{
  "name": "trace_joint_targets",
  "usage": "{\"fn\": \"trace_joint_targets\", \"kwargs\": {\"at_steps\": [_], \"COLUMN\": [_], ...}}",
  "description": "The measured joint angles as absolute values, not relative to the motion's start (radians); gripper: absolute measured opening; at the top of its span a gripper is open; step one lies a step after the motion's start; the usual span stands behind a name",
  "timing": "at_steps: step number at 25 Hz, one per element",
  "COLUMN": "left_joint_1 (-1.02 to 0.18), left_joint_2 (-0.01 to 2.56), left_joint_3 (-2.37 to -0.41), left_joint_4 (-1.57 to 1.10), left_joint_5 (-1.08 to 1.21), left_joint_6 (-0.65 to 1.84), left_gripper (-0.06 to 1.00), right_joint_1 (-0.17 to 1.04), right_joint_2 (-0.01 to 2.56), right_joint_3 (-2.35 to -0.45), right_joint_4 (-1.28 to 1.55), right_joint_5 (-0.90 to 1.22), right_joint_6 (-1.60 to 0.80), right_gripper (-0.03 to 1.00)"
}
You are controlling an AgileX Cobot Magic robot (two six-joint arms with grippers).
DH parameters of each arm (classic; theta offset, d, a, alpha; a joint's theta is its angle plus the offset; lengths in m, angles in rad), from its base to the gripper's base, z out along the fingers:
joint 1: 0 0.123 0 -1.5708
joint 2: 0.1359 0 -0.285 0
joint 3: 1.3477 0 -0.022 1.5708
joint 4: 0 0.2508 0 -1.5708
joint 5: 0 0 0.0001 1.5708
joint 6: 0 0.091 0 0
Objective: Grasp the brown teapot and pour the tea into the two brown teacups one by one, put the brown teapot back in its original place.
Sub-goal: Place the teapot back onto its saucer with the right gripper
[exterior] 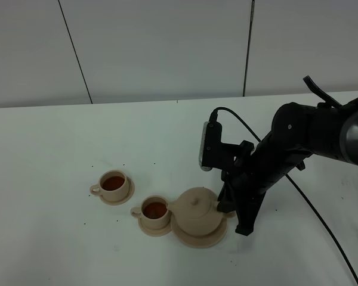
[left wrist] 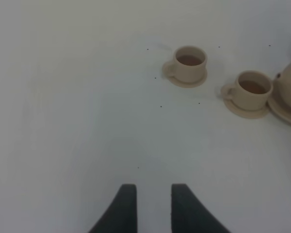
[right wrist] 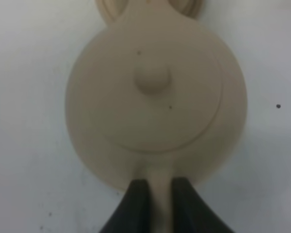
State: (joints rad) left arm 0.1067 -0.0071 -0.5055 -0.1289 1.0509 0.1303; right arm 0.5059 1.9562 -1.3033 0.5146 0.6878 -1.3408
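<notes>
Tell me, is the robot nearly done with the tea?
Nearly. Both cups hold brown tea, so the pouring looks done. The teapot sits upright on its big saucer, back home. The right gripper is shut on the teapot's handle. What's left: let go and pull away.

The brown teapot and both teacups are looking like matt, smooth beige ceramic; the white desk is showing a smooth, faintly speckled surface.
</notes>
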Motion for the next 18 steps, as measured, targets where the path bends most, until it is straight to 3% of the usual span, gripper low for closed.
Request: {"fn": "trace_joint_targets", "kwargs": {"at_steps": [18], "left_joint_1": [0.107], "left_joint_2": [-0.007], "left_joint_3": [-0.506], "left_joint_4": [-0.129], "left_joint_5": [1.051], "left_joint_6": [0.13], "left_gripper": [0.24], "right_joint_1": [0.506], "right_joint_2": [1.956], "right_joint_3": [-1.303], "right_joint_4": [0.527], "right_joint_5": [0.687], "right_joint_6": [-1.337], "right_gripper": [0.12]}}
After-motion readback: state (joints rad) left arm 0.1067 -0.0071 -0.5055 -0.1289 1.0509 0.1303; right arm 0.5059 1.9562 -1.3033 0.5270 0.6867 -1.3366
